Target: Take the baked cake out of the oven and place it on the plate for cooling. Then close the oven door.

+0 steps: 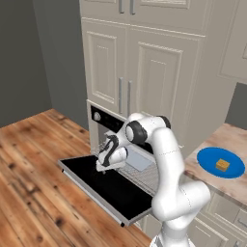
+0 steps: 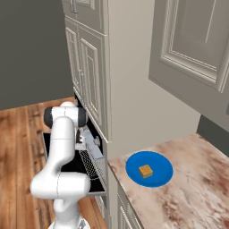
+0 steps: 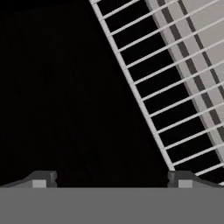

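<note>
The cake (image 1: 222, 165), a small orange-tan cube, sits on the plate (image 1: 210, 160), a flat bright blue disc on the mottled stone counter (image 1: 231, 137) at the right edge of the left base view; in the right base view both lie low and centre, the cake (image 2: 145, 171) near the middle of the plate (image 2: 161, 163). The oven (image 1: 103, 119) is set into cream panelled cabinets (image 1: 144, 67), its black control strip showing one round silver knob, the rest hidden by the arm. The door (image 1: 96, 181) lies open and flat, a glossy black panel with a silver edge, in the lower centre of the left base view. The wire rack (image 1: 144, 176) is drawn out over it, carrying a flat grey tray (image 1: 139, 161) that the arm partly covers. The gripper (image 1: 103, 167) hangs just above the door at the rack's front edge. In the hand view its fingertips (image 3: 43, 179) stand wide apart with nothing between them, over black glass on the left and the rack's (image 3: 144, 74) thin silver wires on the right, the oven's grey front frame beneath them at the upper right corner.
</note>
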You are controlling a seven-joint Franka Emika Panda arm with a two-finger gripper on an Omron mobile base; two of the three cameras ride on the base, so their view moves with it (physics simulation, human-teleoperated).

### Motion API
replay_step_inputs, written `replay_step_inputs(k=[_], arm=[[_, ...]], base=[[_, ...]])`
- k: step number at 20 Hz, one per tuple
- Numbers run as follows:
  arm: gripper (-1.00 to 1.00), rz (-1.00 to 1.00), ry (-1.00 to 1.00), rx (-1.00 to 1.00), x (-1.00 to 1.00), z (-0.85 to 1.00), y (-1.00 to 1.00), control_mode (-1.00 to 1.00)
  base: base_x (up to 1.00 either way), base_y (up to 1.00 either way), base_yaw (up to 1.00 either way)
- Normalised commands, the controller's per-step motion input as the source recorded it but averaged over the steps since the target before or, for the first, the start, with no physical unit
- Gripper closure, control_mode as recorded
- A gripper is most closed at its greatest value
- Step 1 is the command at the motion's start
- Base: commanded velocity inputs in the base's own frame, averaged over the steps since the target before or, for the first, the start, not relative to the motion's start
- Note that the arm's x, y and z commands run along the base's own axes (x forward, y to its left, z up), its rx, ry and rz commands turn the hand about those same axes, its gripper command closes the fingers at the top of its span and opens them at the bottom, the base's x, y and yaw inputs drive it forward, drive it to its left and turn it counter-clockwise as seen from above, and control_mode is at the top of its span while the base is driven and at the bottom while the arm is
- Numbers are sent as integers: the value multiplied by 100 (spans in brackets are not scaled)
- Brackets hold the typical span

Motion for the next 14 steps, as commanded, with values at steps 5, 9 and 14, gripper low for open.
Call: replay_step_inputs(k=[5, 9, 14], arm=[[-100, 0, 0, 0, 39, -31, -36, -100], [-100, 0, 0, -1, 12, -11, -22, -100], [-100, 0, -8, 0, -27, 11, 1, -100]], base=[[0, 0, 0], [0, 0, 0], [0, 0, 0]])
